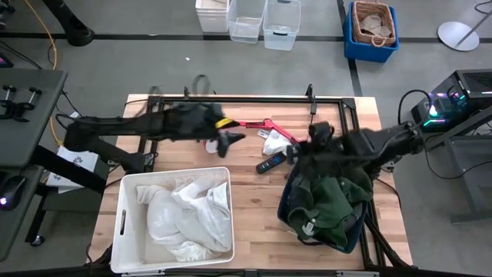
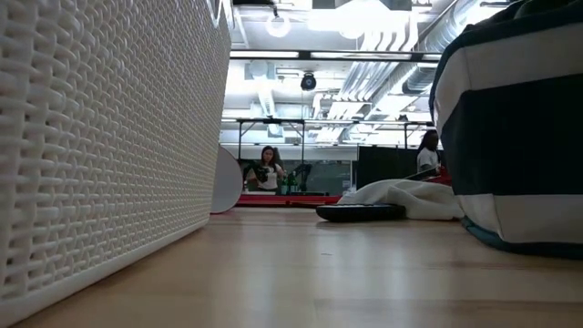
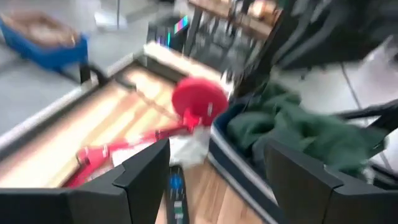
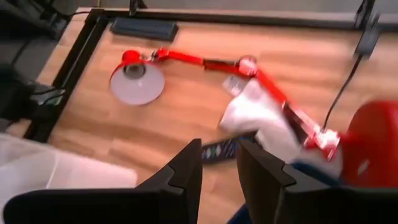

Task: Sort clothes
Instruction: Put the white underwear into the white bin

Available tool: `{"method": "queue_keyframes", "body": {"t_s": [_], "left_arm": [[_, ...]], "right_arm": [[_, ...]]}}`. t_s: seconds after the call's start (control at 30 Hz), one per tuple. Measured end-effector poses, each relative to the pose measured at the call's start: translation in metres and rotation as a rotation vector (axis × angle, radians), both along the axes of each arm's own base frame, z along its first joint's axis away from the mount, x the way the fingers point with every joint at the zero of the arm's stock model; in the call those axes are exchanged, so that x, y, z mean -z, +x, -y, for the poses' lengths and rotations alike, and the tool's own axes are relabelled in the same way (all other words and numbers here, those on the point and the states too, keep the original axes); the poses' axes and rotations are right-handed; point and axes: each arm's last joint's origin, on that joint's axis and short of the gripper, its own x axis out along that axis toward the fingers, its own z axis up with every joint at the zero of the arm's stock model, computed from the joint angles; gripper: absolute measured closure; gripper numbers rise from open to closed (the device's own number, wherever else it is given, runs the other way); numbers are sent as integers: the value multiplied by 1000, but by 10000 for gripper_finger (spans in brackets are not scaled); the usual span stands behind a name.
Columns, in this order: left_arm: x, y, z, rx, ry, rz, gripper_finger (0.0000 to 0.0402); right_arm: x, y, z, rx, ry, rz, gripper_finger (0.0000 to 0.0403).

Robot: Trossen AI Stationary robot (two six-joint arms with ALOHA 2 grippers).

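The wooden table (image 1: 254,219) carries a white bin (image 1: 123,223), navy bin (image 1: 290,201), red lamp (image 1: 265,125), remote (image 1: 270,162).

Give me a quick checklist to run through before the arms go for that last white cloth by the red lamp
1. Left gripper empty and open: ok, nothing sits between its fingers.
2. Right gripper empty: ok, its fingers stand slightly apart with nothing in them.
3. White cloth reachable: not ok, it is partly under the red lamp arm, so a pull may drag the lamp.
4. Remote control clear of the grasp: not ok, it lies right beside the cloth.
5. White bin has room: ok, the white clothes leave space.
6. Dark green garment settled in the navy bin: ok, though it hangs over the rim.
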Motion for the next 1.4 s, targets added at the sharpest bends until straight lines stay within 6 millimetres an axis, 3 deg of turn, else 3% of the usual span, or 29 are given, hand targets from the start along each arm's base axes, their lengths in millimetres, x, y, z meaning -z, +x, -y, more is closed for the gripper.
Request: {"method": "queue_keyframes", "body": {"t_s": [0.17,0.37,0.57,0.83,1.07,1.13,1.2,1.27,1.4], "left_arm": [[40,50,-36,-3,-70,-144,156],[107,112,-70,-8,-68,-347,156],[169,155,-83,-31,-125,-465,156],[240,193,-85,-3,-150,-551,156],[266,199,-84,-14,-80,-605,165],[271,197,-85,8,-62,-640,200],[271,195,-85,31,-75,-667,275],[260,189,-87,94,-113,-687,362],[219,178,-80,180,-94,-671,391]], "right_arm": [[-22,4,41,-13,-74,-39,308],[-58,-1,77,-68,-180,-19,308],[-78,-8,93,-123,-259,-12,308],[-76,-6,97,-122,-226,-10,308],[-74,-3,97,-90,-160,33,308],[-74,-3,96,-90,-145,44,308],[-74,-2,95,-84,-131,54,308],[-74,-2,95,-74,-122,63,308],[-74,-2,95,-67,-118,69,308]]}}
